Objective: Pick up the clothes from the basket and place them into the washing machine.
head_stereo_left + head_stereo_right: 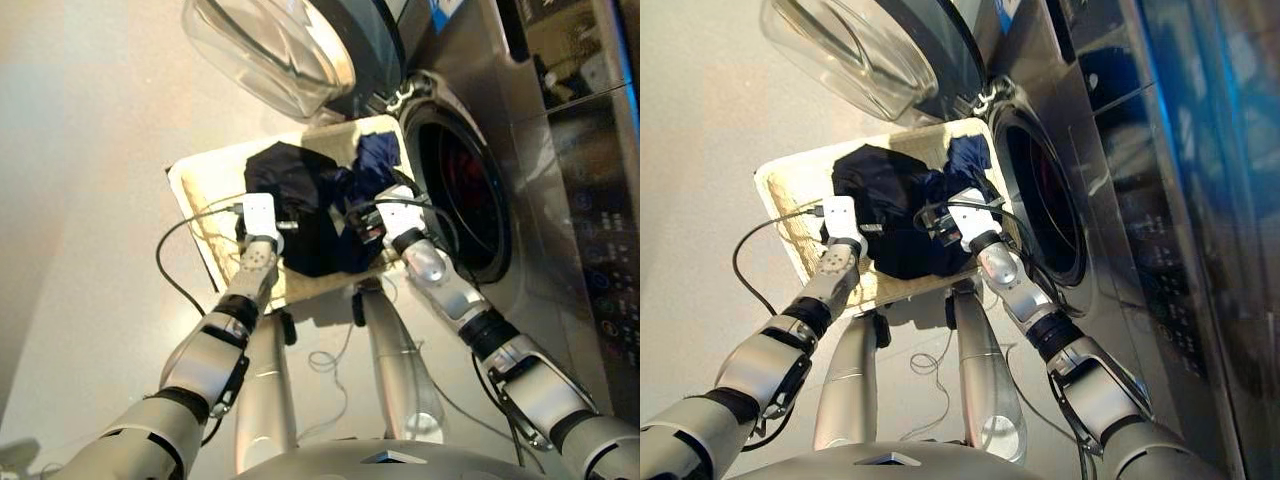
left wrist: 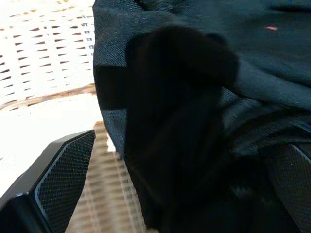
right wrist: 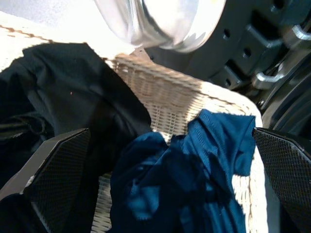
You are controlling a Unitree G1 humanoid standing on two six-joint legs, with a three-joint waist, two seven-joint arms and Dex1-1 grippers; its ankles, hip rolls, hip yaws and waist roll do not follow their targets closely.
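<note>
The cream wicker basket [image 1: 200, 190] sits on the pale floor [image 1: 80, 150] directly in front of the washing machine [image 1: 520, 150], whose round door [image 1: 270, 45] stands swung wide, leaving the dark drum opening [image 1: 460, 190] exposed. 2 garments lie in the basket: a black garment [image 1: 290, 190] heaped across its middle, and a navy blue garment [image 3: 204, 165] bunched on the side nearest the machine, one corner draped up over the basket's rim. A patch of red shows inside the drum, possibly a 3rd garment, though the view there is too dark to be sure. The left hand [image 1: 262, 232] is down on the near edge of the black garment, its fingers [image 2: 53, 184] spread with black cloth lying between them. The right hand [image 1: 372, 222] hovers just above the navy blue garment, released, its 2 fingers [image 3: 53, 170] wide apart to either side of the cloth.
</note>
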